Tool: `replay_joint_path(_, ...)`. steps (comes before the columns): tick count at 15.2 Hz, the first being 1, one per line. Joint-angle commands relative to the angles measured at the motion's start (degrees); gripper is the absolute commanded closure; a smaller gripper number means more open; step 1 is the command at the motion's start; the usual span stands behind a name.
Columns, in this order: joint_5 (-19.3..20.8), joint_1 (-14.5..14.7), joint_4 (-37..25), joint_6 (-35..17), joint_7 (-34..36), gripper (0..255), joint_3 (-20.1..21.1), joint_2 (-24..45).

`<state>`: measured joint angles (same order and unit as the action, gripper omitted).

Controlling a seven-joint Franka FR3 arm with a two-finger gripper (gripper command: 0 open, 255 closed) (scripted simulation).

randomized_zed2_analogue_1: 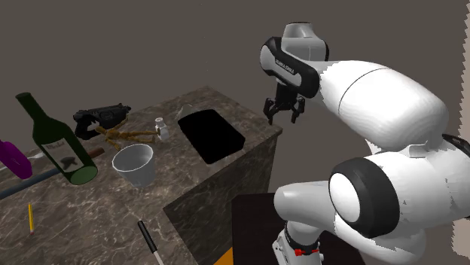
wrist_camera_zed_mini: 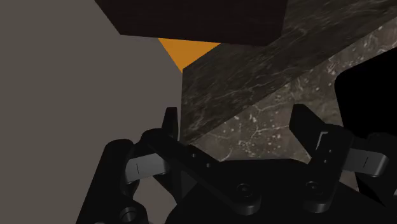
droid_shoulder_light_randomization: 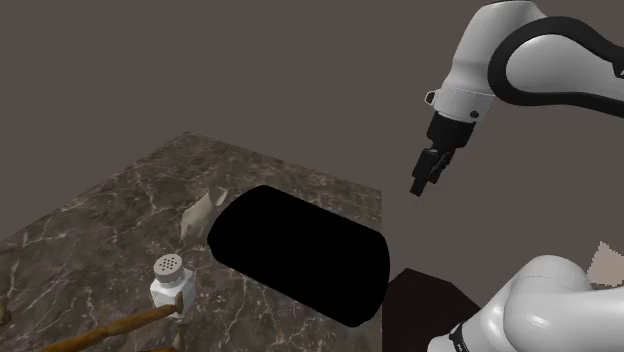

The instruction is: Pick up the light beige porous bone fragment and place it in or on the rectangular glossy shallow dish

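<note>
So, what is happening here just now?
A white robot arm is working at a marble table. Its gripper hangs in the air beyond the table's edge, fingers open and holding nothing. The bone it has to move lies on the table, just to the shoulder view's left of the black dish, with a white shaker close by. The pick-up has not yet begun.

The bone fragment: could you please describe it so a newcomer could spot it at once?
On the dark marbled countertop, find the large black rectangular dish. Beside its end toward the shoulder view's left lies the bone fragment, small and pale beige; the white shaker nearby stands upright with a holed top.
</note>
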<state>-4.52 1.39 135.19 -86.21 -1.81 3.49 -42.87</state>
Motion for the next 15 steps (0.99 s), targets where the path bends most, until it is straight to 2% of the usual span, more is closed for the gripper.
replay_joint_path(1, 0.00, 0.00, 0.00, 0.00, 0.00, 0, 0.00, 0.00)
replay_joint_path(8, -5.55, 2.95, -6.84, -4.41, 4.55, 0, 5.36, 10.47)
replay_joint_path(15, -8.82, 5.32, -16.37, -7.67, 8.98, 0, 10.29, 21.89)
